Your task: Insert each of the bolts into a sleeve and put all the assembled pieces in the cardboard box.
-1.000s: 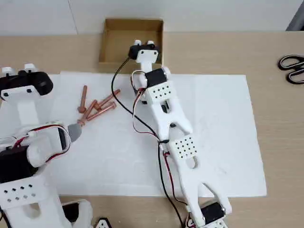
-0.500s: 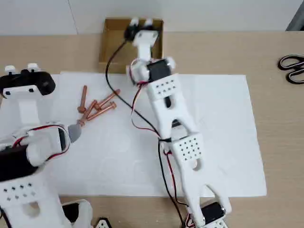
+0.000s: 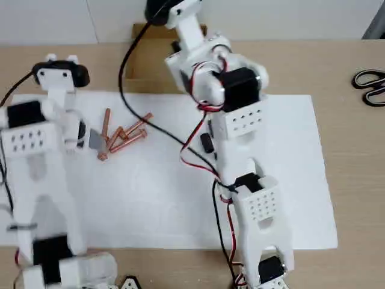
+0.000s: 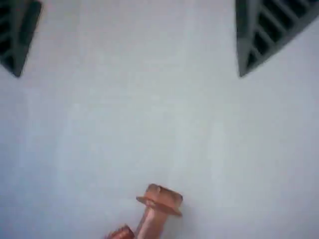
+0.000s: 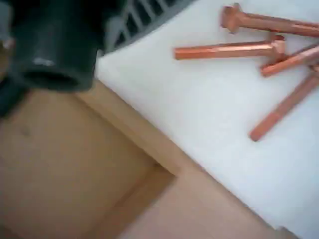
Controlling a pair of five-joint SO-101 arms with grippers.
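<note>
Progress seeming early | bolts (image 3: 123, 137) lying unsleeved at 9 o'clock | my left jaws gaping wide above them | my right jaws gripping dark sleeve (image 5: 50, 47) over cardboard box (image 3: 141, 63)

**High and wrist views.** My left arm (image 3: 37, 174) runs almost straight away from its base at the near edge of the high view. My left gripper (image 4: 144, 42) looks straight down, its jaws spread wide. Its two dark ribbed fingers (image 4: 266, 30) sit at opposite sides of the left wrist view. My right arm (image 3: 252, 205) stretches much farther from its base and slants toward my left side. Its elbow (image 3: 237, 90) is raised, and its wrist (image 3: 183, 27) is at the far end of the reach.
</note>
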